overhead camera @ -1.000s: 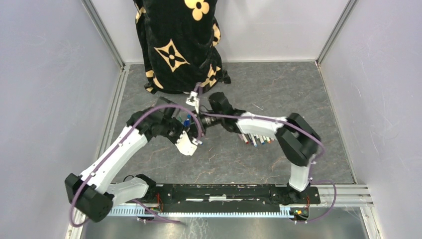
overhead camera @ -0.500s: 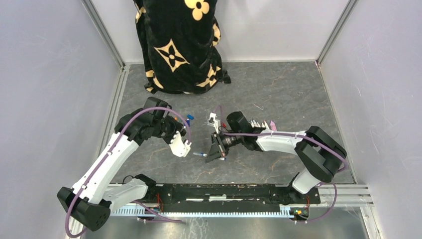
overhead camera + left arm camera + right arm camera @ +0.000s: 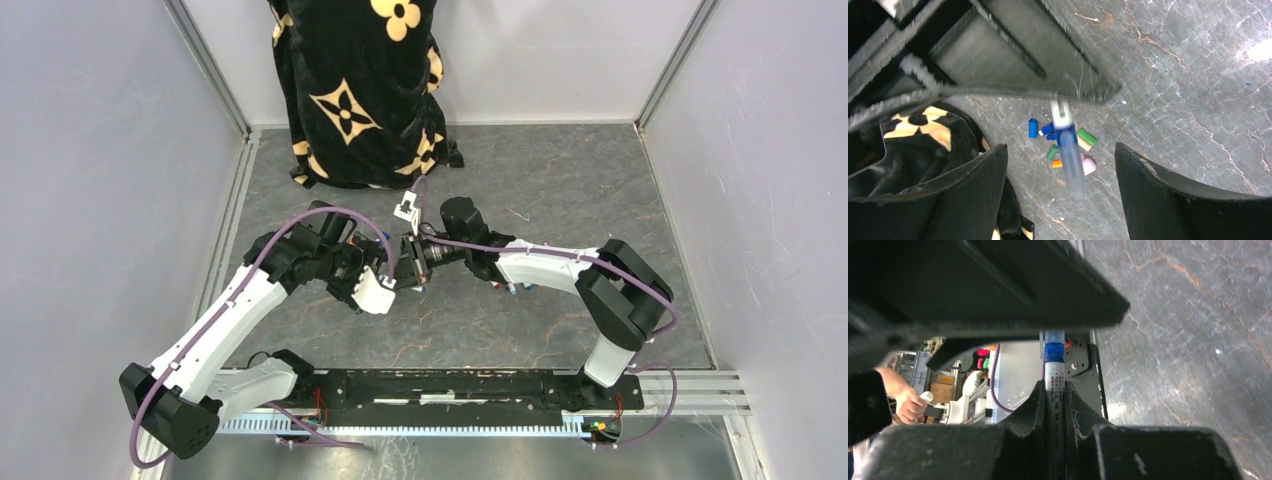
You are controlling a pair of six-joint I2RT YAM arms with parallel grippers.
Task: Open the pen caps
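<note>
Gripping a pen (image 3: 1055, 369) (right hand (image 3: 1055, 392))

Smooth plastic pen caps (image 3: 1086, 138), matt veined tabletop (image 3: 1173, 75)

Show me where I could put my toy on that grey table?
Bare table: far right, between the black cloth and the right wall; and near, just before the base rail. Crowded middle: fingers meet over loose caps, pens lie under the right arm.
</note>
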